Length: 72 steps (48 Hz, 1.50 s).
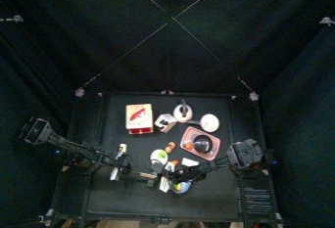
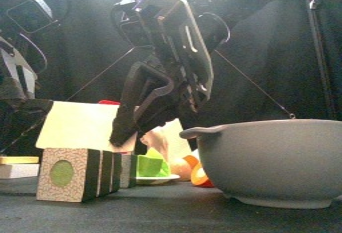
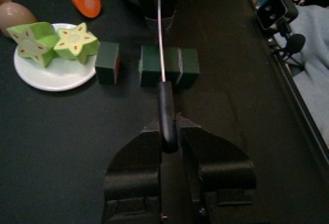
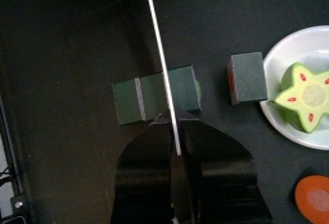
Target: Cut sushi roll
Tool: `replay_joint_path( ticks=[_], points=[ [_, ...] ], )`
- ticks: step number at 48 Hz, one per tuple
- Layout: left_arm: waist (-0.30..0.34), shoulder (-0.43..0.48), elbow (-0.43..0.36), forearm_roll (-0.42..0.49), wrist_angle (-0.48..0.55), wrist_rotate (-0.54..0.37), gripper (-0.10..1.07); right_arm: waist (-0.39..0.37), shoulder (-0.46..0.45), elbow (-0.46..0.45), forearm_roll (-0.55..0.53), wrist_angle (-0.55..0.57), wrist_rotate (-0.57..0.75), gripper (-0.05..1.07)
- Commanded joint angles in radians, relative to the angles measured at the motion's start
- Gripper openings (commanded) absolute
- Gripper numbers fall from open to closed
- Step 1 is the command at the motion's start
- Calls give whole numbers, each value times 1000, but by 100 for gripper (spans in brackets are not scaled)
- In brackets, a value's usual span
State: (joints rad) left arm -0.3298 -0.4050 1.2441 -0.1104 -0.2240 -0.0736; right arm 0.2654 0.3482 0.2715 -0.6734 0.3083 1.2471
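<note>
Looking across the desk (image 1: 98, 163) from above, you are seeing your left arm reaching in from the left edge toward the front middle. Your left claw (image 3: 168, 146) is clamped on the dark handle of a knife (image 3: 161, 45), and its thin blade is running straight out over the sushi roll (image 3: 170, 66). In the left wrist view the blade is crossing the roll between two of its dark green pieces, which are sitting close together; whether it is touching them you cannot tell. A third piece (image 3: 108, 59) is standing just apart, beside the white plate (image 3: 38, 72).

That plate is holding two cut pieces of green starfruit (image 3: 75, 39), their star faces showing. Beyond the plate, an orange disc (image 3: 85, 1) is lying on the desk.

Further back on the desk, a cream and red box (image 1: 136, 115) is lying near the middle.

From the front, the sushi pieces (image 2: 70, 174) are standing at the left, with green centres facing the camera, and a grey bowl (image 2: 274, 161) is sitting large at the right; its contents are hidden behind the rim.

Your right arm is coming in from the right. Your right claw (image 4: 174, 165) is hanging over the same roll (image 4: 156, 97), and its jaws are drawn close together.
</note>
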Motion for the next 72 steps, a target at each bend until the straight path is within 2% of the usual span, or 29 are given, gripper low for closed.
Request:
replay_joint_path(
  ticks=[1,5,12,38,46,60,72],
  points=[
    [-8,78,-32,2,-8,3,41,-3,-18,-9,3,2,3,4],
    [-6,160,-61,8,-8,5,41,-2,-15,-9,5,3,3,4],
    [-6,225,-86,15,-8,3,41,-2,-15,-6,12,2,3,4],
    [-8,212,-91,17,-18,6,41,-8,11,11,55,2,2,4],
    [0,189,-66,17,-20,8,41,-14,20,-2,41,0,2,4],
    [0,40,-28,21,-20,5,41,-9,26,-28,41,-46,2,4],
    [0,-9,-38,44,-20,6,41,-15,-43,-3,-3,31,0,4]
  ],
)
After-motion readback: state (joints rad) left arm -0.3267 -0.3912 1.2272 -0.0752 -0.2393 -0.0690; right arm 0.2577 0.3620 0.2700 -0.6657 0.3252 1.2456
